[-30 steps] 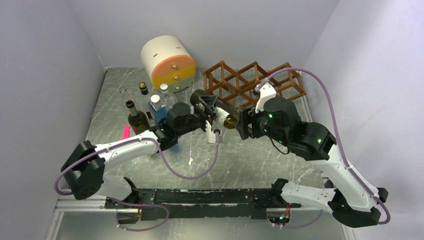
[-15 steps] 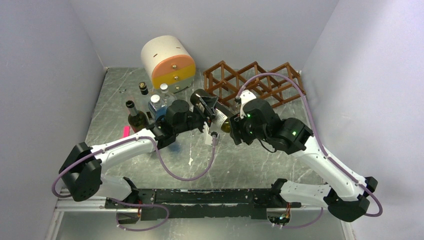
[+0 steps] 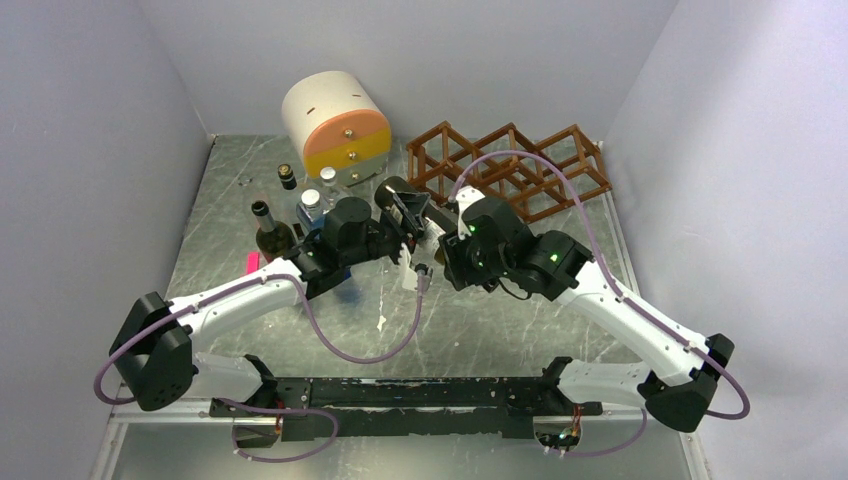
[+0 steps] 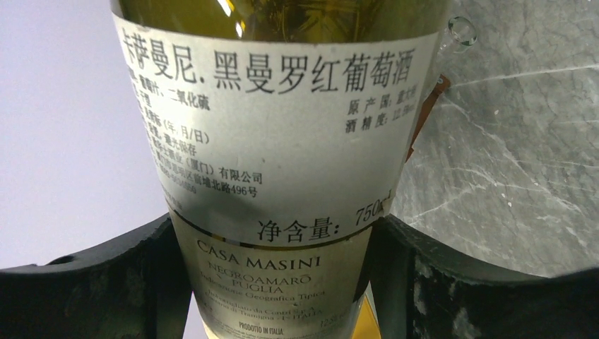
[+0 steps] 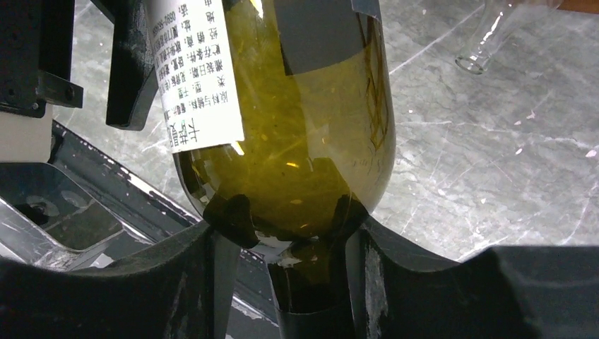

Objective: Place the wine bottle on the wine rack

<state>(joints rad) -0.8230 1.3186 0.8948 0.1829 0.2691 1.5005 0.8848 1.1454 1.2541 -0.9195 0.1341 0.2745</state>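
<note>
Grey marbled tabletop (image 3: 480,320) lay beneath both arms. The wine bottle (image 3: 428,212) was held between left pincer (image 3: 412,235) and right pincer (image 3: 450,240), and the wine rack (image 3: 510,170) stood just beyond the right pincer.

Left wrist: left pincer (image 4: 279,282) was clenched on the labelled wine bottle (image 4: 282,141).

Right wrist: right pincer (image 5: 286,265) straddled the bottle's neck; its grip could not be determined.

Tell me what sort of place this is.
Probably a robotics test cell: plain pale walls box in a grey marbled tabletop, with two white robot arms bolted at its near edge.
</note>
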